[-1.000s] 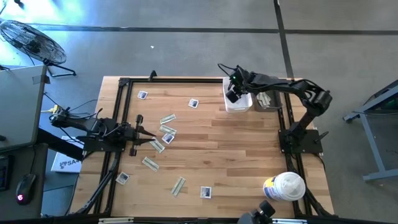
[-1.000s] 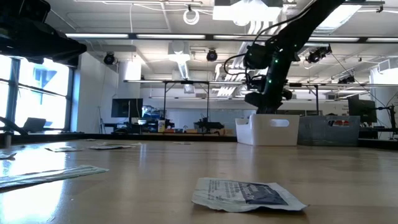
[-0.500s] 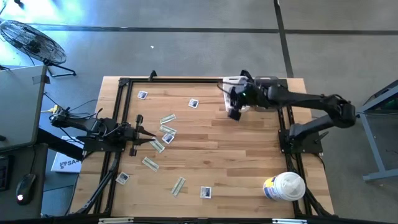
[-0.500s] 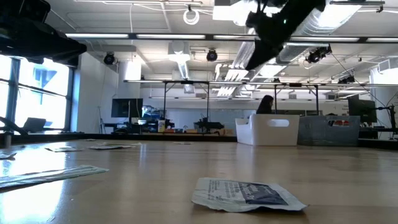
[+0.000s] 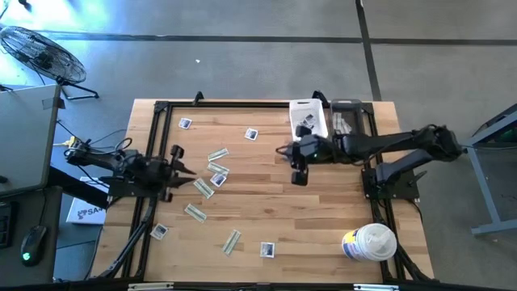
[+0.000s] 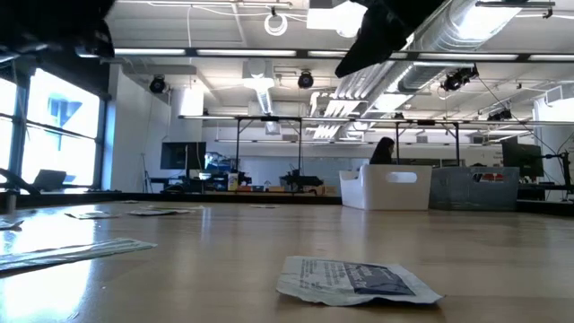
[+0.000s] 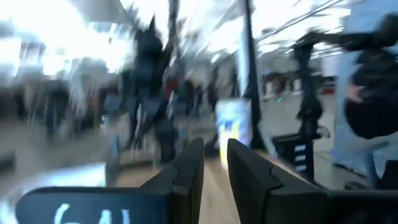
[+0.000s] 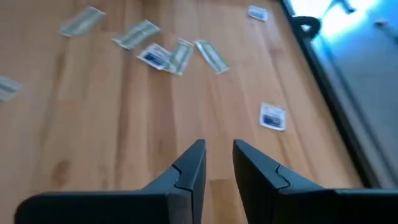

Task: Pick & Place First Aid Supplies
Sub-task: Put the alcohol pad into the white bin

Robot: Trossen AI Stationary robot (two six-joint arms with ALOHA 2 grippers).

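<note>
Packets scattered flat, strips variously angled

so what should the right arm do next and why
Probably hold about where it is, raised over the table, while the left arm reaches for the packets. The right gripper hangs mid-table with nothing between its fingers, and the white bin lies behind it, so a fresh pick by the left arm seems due.
</note>
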